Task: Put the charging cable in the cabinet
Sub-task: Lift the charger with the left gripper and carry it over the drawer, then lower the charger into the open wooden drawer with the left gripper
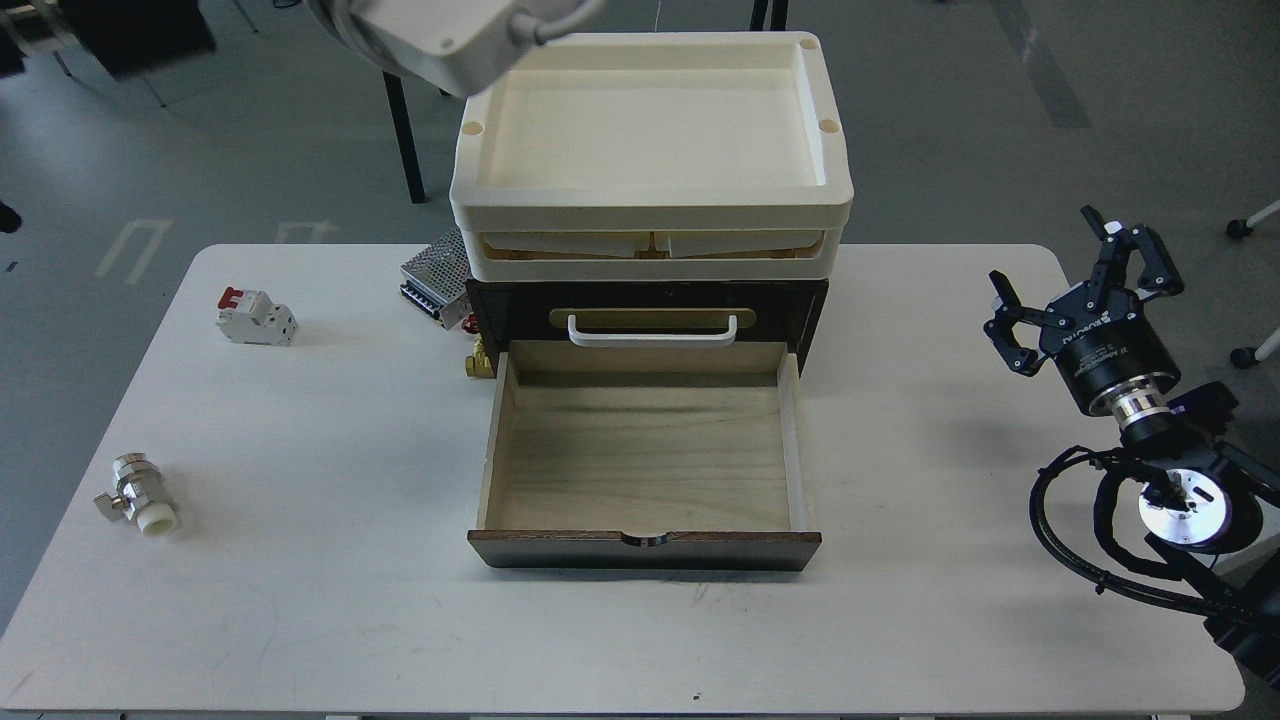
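Observation:
The dark-brown cabinet (812, 312) stands at the back middle of the white table. Its upper drawer is closed, with a white handle (652, 338) on a brass plate. Its lower plywood drawer (645, 551) is pulled fully out towards me and is empty inside. The charging cable shows at the top edge of this view. My right gripper (1075, 285) hovers over the table's right edge, well right of the drawer, fingers spread open and empty. My left arm is partly in view at the top edge.
Cream plastic trays (650, 205) are stacked on the cabinet. A perforated metal power-supply box (432, 272) and a small brass part (479, 361) sit at its left side. A white breaker with a red switch (257, 316) and a metal valve (140, 506) lie at the left.

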Controlling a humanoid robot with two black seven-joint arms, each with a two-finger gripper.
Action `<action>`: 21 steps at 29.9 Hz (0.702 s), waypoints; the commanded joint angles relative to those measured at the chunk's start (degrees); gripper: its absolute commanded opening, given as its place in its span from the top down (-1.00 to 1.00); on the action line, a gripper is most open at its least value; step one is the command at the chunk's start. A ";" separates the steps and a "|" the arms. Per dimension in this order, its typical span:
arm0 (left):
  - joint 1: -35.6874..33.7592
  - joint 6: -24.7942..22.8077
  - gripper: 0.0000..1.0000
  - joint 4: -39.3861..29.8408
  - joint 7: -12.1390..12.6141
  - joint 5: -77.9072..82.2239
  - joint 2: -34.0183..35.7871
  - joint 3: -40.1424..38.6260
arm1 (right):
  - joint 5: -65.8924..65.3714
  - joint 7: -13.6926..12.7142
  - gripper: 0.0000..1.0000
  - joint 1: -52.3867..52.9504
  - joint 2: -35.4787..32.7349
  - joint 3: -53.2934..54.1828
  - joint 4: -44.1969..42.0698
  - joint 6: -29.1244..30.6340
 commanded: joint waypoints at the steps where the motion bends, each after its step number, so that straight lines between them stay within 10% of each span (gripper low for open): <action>1: 0.50 0.01 1.00 -0.43 0.02 2.15 -3.93 3.86 | -0.09 0.00 -0.99 0.00 0.00 0.00 0.01 0.00; 21: 6.65 0.01 1.00 -5.36 0.02 7.23 -8.77 15.21 | 0.00 0.00 -0.99 0.00 0.00 0.00 0.01 0.00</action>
